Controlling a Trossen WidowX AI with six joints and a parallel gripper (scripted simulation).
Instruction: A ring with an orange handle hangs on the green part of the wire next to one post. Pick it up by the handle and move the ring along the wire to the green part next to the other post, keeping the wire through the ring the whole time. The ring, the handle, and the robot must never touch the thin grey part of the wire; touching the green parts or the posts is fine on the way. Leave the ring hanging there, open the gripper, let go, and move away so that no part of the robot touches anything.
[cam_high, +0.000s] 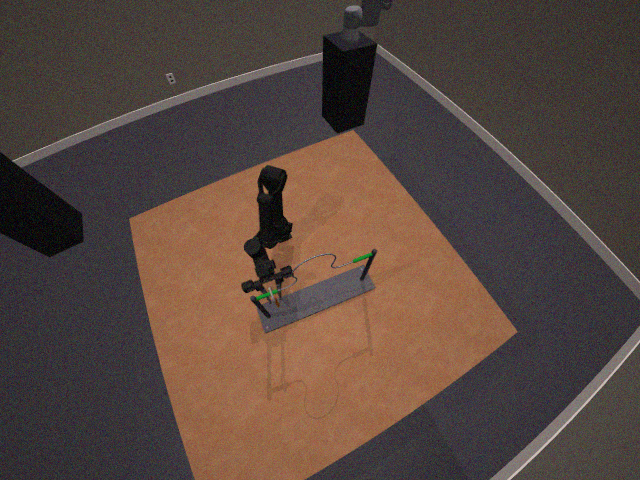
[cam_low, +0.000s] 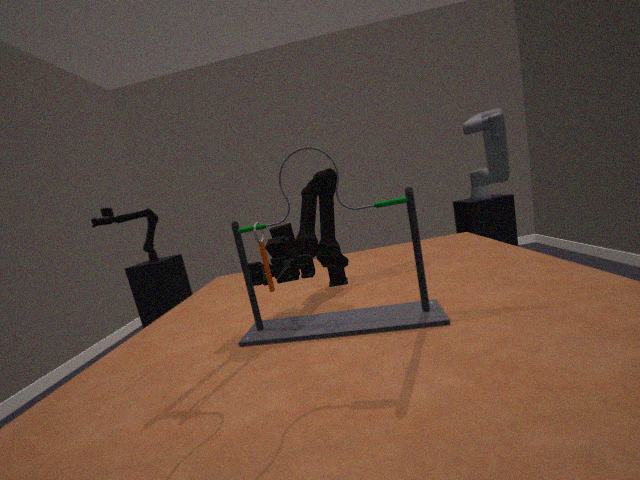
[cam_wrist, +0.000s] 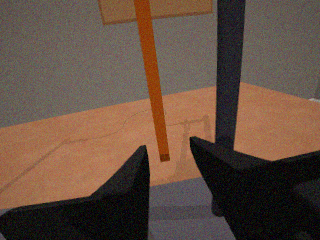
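From the top view, my gripper sits by the near post, beside the green part where the ring hangs – I judge this the approach, nothing grasped yet. From the exterior view, the orange handle dangles below the ring, with my arm behind it; whether I touch it is hard to tell here. In the wrist view my fingers stand partly spread and hold nothing, the handle's lower tip just above the gap. Next I should rise and pinch it. The ring itself is cut off – out of this view.
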